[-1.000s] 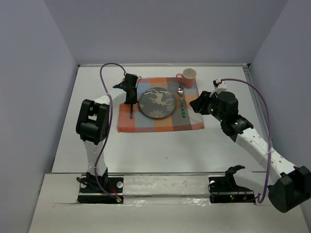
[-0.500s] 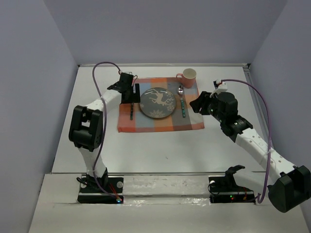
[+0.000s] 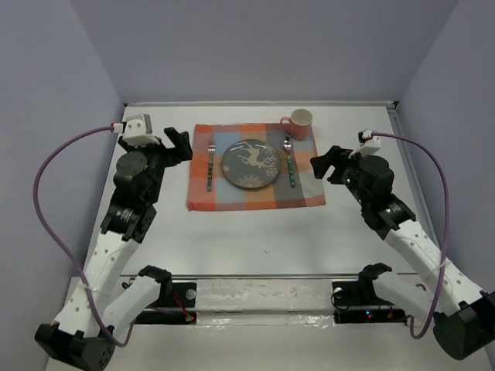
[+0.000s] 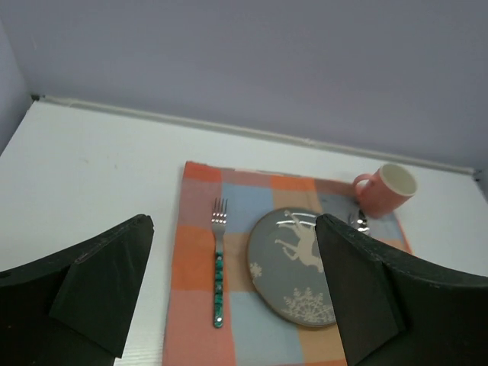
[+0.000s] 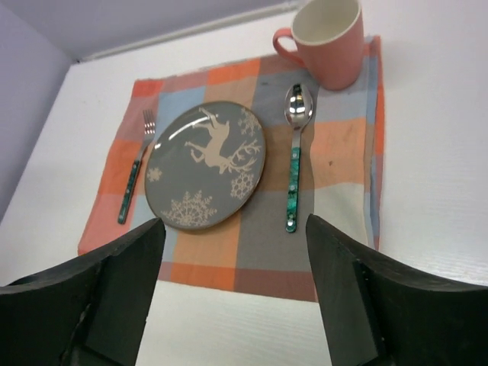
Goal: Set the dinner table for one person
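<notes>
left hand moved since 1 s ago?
Yes. The left hand moved left, from above the fork to just past the left edge of the placemat, open.

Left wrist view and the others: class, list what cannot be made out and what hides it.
Left wrist view: green-handled metal spoon, only its bowl shows; a finger of the left end effector covers the handle.
Right wrist view: pink ceramic mug, far rim cut by the top edge.
Top view: green-handled metal fork, tines too small.
</notes>
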